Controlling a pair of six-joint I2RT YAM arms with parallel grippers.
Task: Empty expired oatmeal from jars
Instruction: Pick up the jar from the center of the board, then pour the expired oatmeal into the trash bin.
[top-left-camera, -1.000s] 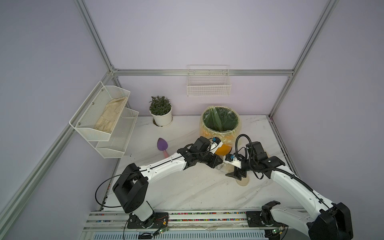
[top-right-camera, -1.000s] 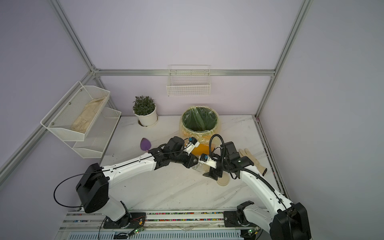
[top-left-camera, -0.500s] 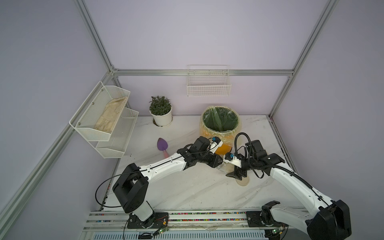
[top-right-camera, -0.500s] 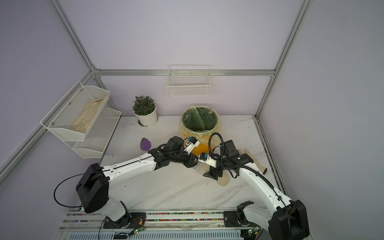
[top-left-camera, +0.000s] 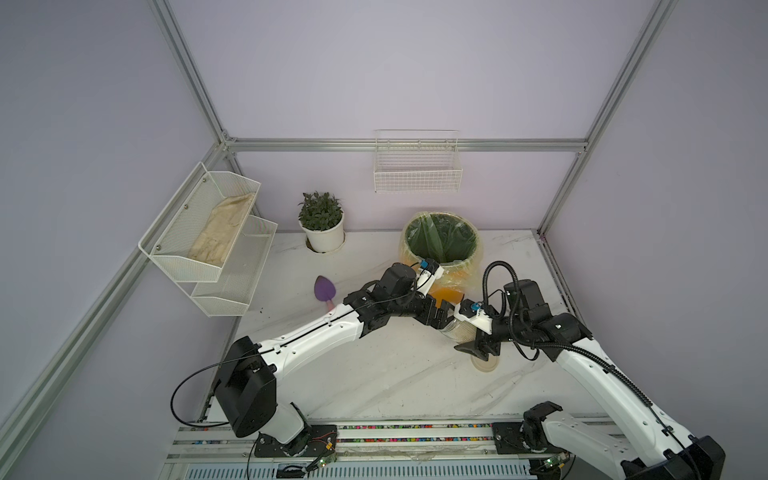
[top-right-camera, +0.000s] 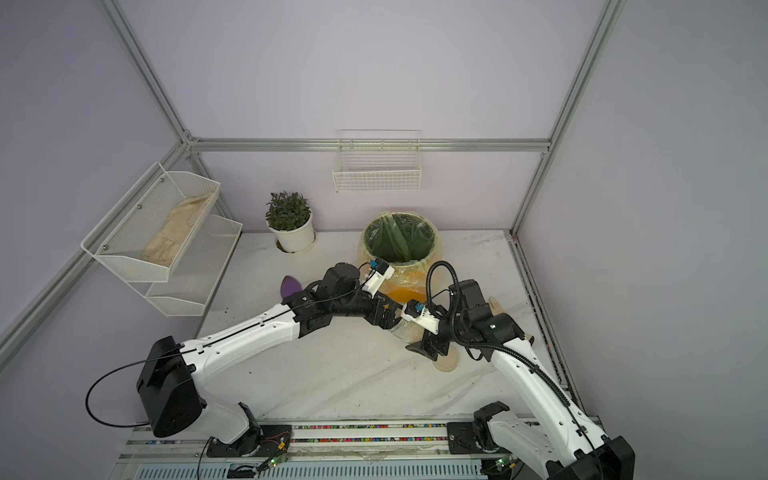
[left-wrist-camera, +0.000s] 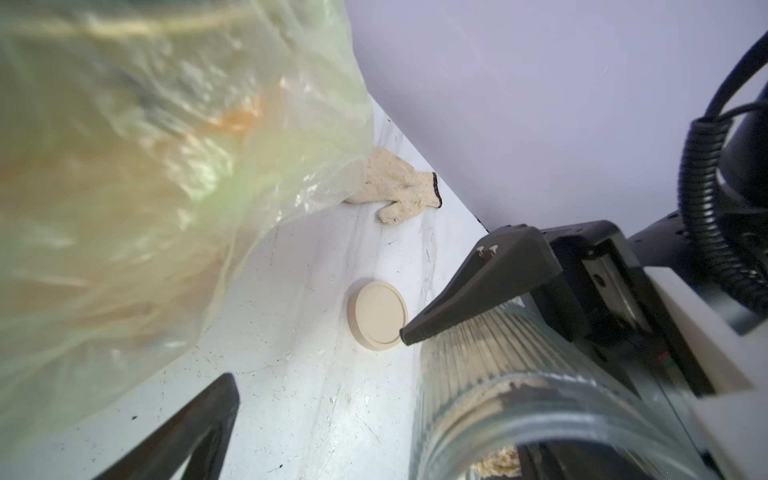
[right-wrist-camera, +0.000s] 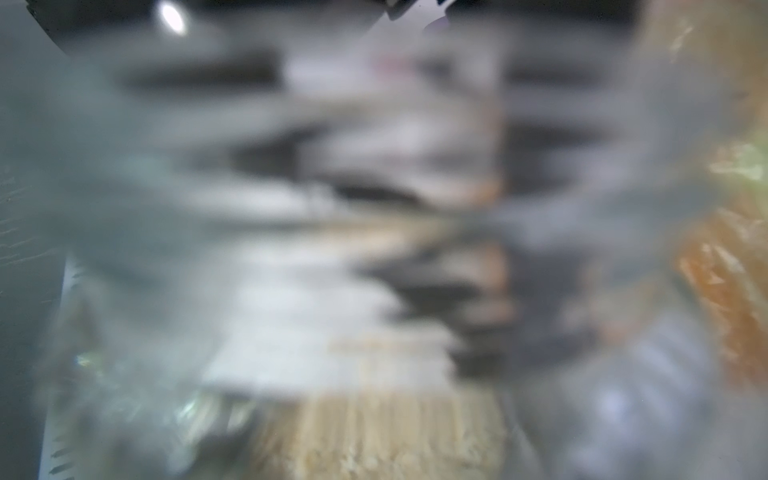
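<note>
Clasps the ribbed, lidless jar in the right fingers, tipped on its side just in front of the orange bin. Holds the left fingers spread at its mouth. Shows oatmeal inside, lid flat on the desk.

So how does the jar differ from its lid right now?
The jar is clear ribbed glass; the lid is opaque beige. The jar is gripped by the right tool; the lid lies flat and free on the table. The jar holds oatmeal; the lid holds nothing. Both are round.
</note>
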